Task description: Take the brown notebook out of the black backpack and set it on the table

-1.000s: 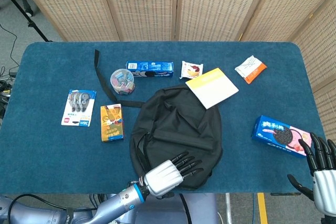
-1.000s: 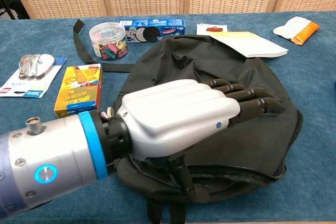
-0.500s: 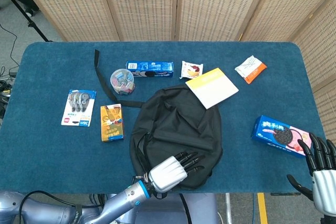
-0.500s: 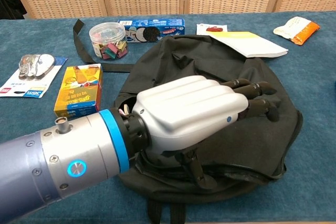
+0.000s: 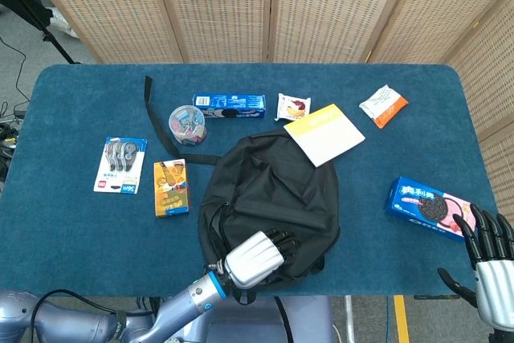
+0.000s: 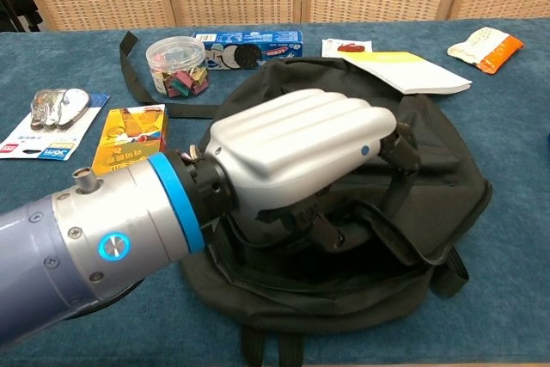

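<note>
The black backpack [image 5: 273,190] lies flat in the middle of the blue table [image 5: 72,230]. My left hand [image 5: 255,257] rests on its near edge with the fingers curled down into the fabric. In the chest view the left hand [image 6: 301,148] grips the top layer of the backpack [image 6: 430,152], and a dark gap shows under the raised fabric. No brown notebook is visible in either view. My right hand [image 5: 490,259] hovers off the table's near right corner, fingers spread and holding nothing.
A yellow-and-white pad [image 5: 324,133] lies at the backpack's far right corner. To the right sits a blue Oreo box [image 5: 429,206]. To the left are an orange box [image 5: 170,187], a blister pack [image 5: 120,165], a tub of clips [image 5: 187,124] and a blue cookie box [image 5: 229,105].
My left hand's fingers have curled from flat and outstretched into the backpack's fabric, and the hand has pulled back slightly, raising the top layer. The right hand has barely moved.
</note>
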Controlling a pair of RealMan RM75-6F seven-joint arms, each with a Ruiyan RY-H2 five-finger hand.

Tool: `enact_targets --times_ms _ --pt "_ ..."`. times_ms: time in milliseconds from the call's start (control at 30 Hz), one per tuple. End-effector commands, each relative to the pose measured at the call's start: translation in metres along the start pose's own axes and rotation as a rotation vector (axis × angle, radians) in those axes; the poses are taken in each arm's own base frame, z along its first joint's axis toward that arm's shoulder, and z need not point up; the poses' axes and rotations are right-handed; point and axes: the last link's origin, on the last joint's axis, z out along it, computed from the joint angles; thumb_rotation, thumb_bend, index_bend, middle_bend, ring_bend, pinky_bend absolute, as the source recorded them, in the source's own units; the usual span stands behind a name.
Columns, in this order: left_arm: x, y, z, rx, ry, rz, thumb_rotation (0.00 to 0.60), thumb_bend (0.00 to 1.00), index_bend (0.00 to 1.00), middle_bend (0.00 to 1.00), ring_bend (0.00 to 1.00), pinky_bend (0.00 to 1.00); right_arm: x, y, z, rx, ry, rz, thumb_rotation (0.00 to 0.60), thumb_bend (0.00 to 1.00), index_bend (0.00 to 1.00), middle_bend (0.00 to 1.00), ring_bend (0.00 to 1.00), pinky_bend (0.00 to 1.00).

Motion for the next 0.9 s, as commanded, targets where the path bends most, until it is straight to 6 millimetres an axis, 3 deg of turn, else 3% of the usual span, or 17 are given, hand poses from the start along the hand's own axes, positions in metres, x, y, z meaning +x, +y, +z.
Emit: enact_targets --times_ms 33,200,500,600,767,900 --pt "0.005 -0.006 0.001 0.013 0.031 0.018 0.6 0.51 0.7 0.47 0.34 0.47 -0.001 -0.001 0.0 0.002 -0.005 -0.002 0.6 0.0 0.1 0.0 0.0 0.0" --pt "0.018 -0.015 0.007 0.031 0.06 0.047 0.6 0.52 0.71 0.51 0.38 0.53 -0.005 -0.001 0.003 0.02 -0.023 -0.034 0.6 0.0 0.1 0.0 0.0 0.0" --pt "0.064 -0.037 0.025 0.089 0.16 0.033 0.6 0.52 0.71 0.54 0.41 0.57 -0.006 -0.016 0.035 0.238 -0.069 -0.175 0.6 0.0 0.12 0.01 0.0 0.0" --pt "0.083 -0.044 0.031 0.107 0.2 0.046 0.6 0.52 0.71 0.54 0.41 0.57 -0.008 -0.027 0.05 0.357 -0.097 -0.172 0.6 0.0 0.2 0.12 0.02 0.0" --pt "0.099 -0.052 0.04 0.132 0.223 0.071 0.6 0.52 0.72 0.54 0.41 0.57 -0.008 -0.039 0.064 0.444 -0.187 -0.076 0.6 0.0 0.35 0.4 0.27 0.14" --pt "0.107 -0.056 0.049 0.168 0.229 -0.002 0.6 0.52 0.72 0.55 0.41 0.57 -0.008 -0.05 0.073 0.506 -0.259 0.001 0.6 0.0 0.39 0.44 0.31 0.18"
